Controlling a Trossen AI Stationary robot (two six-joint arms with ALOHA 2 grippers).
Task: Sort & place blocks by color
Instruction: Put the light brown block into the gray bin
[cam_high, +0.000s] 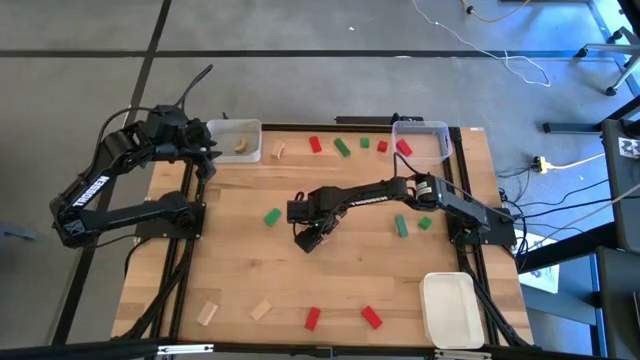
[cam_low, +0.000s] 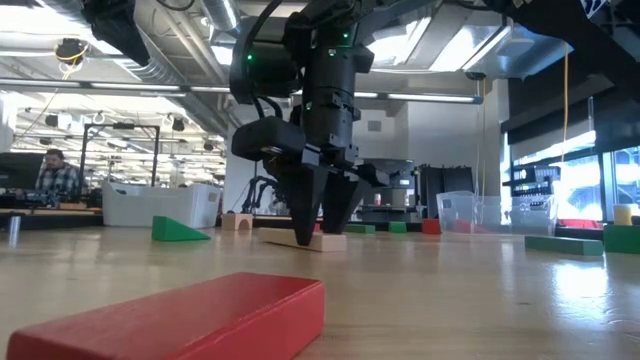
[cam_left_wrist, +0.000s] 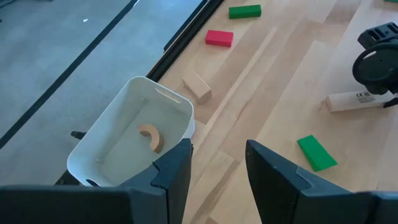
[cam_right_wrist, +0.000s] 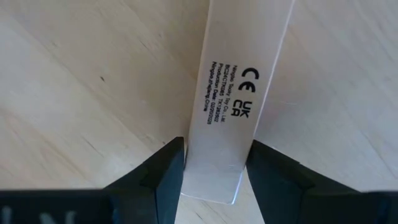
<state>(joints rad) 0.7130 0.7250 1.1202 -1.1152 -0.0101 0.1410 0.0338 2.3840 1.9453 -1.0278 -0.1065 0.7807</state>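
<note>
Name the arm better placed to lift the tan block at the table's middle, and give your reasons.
Right. The right hand is already down at the table's middle with its fingers on either side of the tan block. The left hand hangs open at the far left corner, over the white bin.

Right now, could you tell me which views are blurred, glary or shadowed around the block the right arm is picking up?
Low view: the red block nearest the camera is out of focus, ceiling lights and windows glare behind. Right wrist view: the tan block is sharp, its printed label readable, between the right gripper fingers. High view: evenly lit, with a soft shadow under the right gripper. Left wrist view: clear, the left gripper open by the white bin.
</note>
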